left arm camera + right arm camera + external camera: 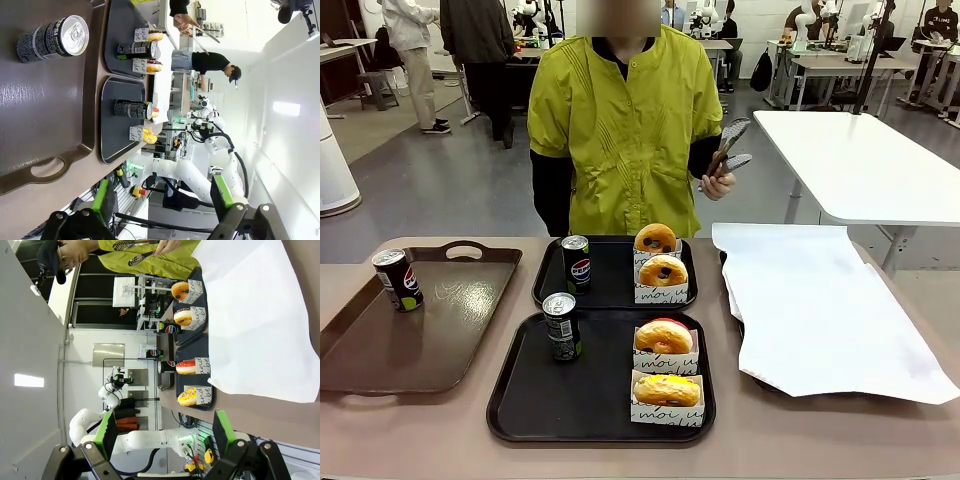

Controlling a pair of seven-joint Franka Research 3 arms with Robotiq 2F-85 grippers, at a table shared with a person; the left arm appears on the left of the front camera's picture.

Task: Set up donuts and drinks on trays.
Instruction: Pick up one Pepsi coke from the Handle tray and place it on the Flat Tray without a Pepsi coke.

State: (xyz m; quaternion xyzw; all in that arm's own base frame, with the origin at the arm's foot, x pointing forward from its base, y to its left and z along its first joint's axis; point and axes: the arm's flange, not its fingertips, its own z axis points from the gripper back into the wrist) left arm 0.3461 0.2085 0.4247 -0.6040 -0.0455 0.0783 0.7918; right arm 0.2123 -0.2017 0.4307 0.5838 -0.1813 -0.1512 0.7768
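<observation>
Two matte black plastic trays sat beside a glossy brown plastic handled tray, shiny metal-topped dark cans, and smooth white paper sheeting.

Two black trays lie one behind the other. The near tray holds an upright Pepsi can at 10 o'clock and a red-iced donut and a yellow-iced donut, both sleeved, on its 3 o'clock side. The far tray holds a can at 9 o'clock and a sleeved plain donut and a sleeved chocolate-iced donut at 3 o'clock. A third can stands upright on the brown handled tray.
</observation>
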